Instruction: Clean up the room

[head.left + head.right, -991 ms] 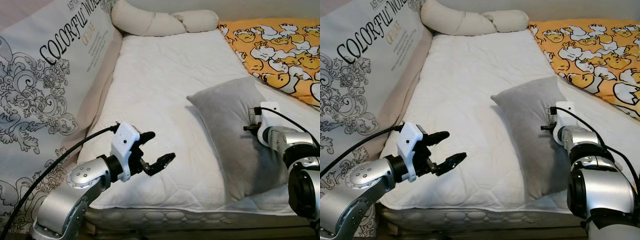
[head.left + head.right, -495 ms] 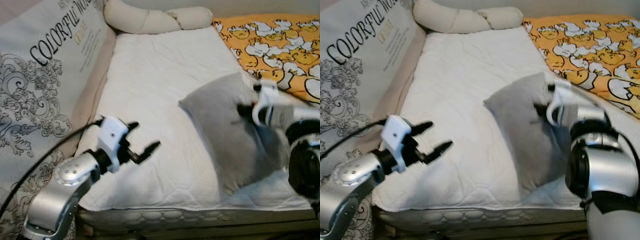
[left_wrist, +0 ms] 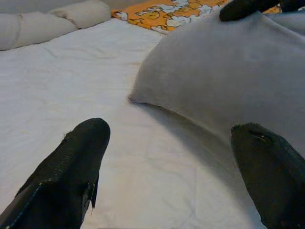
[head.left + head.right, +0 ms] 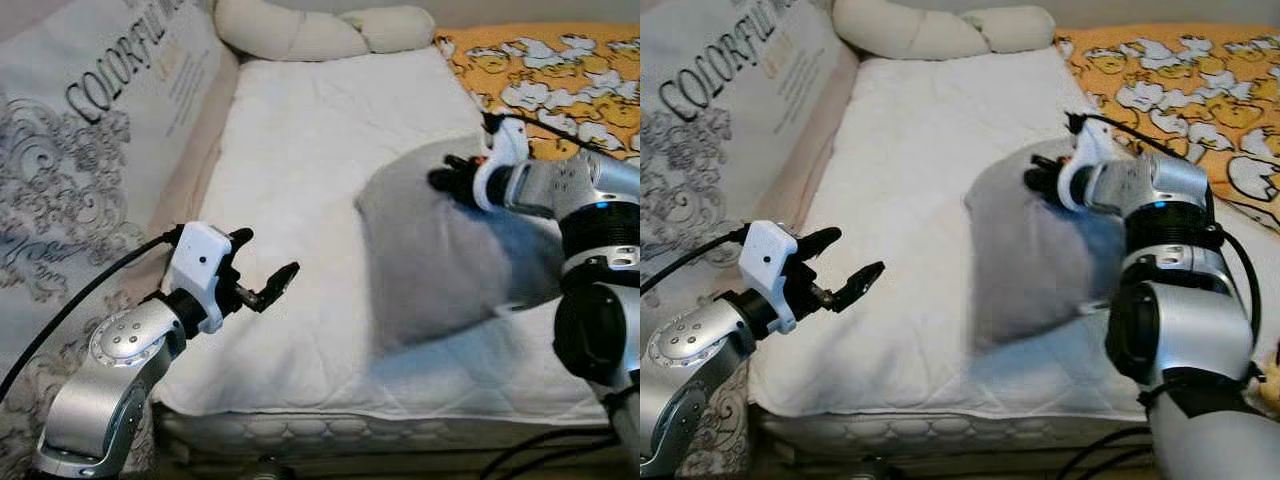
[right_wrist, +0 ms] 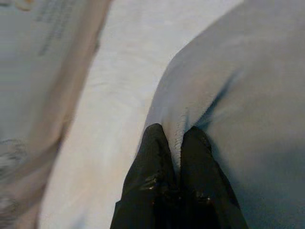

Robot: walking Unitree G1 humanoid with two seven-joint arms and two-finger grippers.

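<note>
One grey pillow (image 4: 440, 250) is held up, tilted, over the white mattress (image 4: 320, 150) of the bed, R half, blurred, w/ the right hand (image 5: 174, 143) pinching a fold at its far edge, fingers pressed together on the fabric. Left hand (image 4: 262, 270) hovers over the mattress's near-L part, well apart from the pillow, fingers spread & holding nothing. Around the pillow: one cream bolster (image 4: 310, 30) at the far end, one orange duck-print blanket (image 4: 560, 70) just beyond it on the R, one big printed cushion (image 4: 90, 150) along the L edge.
</note>
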